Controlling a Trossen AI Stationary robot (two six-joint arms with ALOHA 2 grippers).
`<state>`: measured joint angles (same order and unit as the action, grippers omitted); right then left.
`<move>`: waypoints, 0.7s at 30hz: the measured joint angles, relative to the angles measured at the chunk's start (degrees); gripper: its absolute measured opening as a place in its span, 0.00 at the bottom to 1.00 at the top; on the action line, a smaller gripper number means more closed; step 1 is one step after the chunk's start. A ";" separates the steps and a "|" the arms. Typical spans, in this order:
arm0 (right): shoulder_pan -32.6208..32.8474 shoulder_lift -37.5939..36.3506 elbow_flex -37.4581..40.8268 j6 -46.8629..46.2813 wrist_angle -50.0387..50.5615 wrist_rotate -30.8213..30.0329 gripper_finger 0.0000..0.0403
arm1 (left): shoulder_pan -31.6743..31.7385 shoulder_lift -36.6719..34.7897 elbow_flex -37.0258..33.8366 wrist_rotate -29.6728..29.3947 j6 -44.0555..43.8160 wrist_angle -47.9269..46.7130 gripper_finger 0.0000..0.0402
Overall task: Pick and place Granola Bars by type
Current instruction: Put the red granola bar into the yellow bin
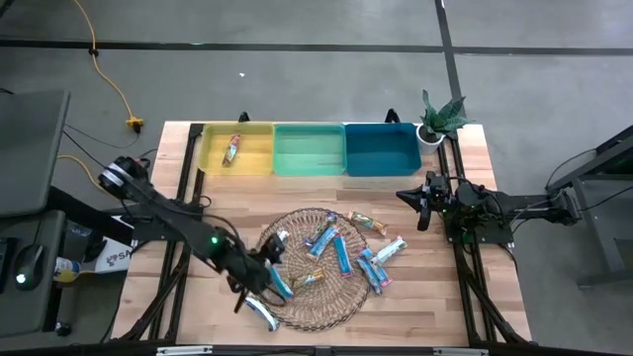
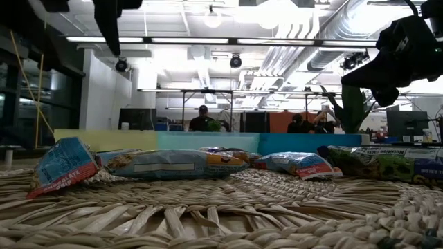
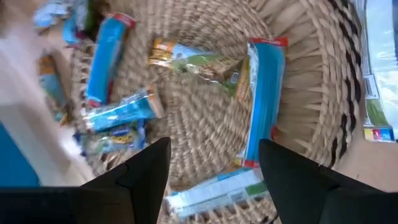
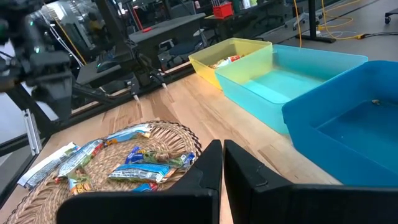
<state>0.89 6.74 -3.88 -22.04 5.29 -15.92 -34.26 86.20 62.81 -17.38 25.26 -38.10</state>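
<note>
From above: wrapped granola bars (image 1: pixel 341 255), blue, silver-teal and orange-brown, scattered on round woven wicker mat (image 1: pixel 315 307); one more in yellow plastic bin (image 1: pixel 255 163); left gripper (image 1: pixel 259 294) over mat's near-left edge, right gripper (image 1: pixel 423 203) parked beside blue bin (image 1: pixel 381 158). Left wrist: jaws spread wide, empty, above long blue bar (image 3: pixel 261 106). Right wrist: jaws clenched, holding nothing.

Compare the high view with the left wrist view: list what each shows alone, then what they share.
Only the high view: the yellow bin holding one bar, the green bin, the blue bin, the potted plant, and the right gripper, shut, waiting beside the mat.

Only the left wrist view: the left gripper's open fingers seen close, spread above a long blue bar.

Both: the woven mat with scattered granola bars.
</note>
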 joint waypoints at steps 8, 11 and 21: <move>0.01 0.02 0.00 -0.01 0.01 0.00 0.00 | -0.41 6.35 0.00 4.24 -1.08 2.43 0.59; 0.02 0.02 0.00 0.02 0.00 0.00 0.00 | -0.46 7.49 0.02 5.09 -1.09 3.57 0.59; 0.01 0.00 0.00 0.00 0.00 0.00 0.00 | -1.77 12.47 0.07 3.50 1.47 7.79 0.59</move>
<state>0.90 6.74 -3.88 -22.03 5.30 -15.92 -36.03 98.67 62.87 -13.88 26.73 -30.30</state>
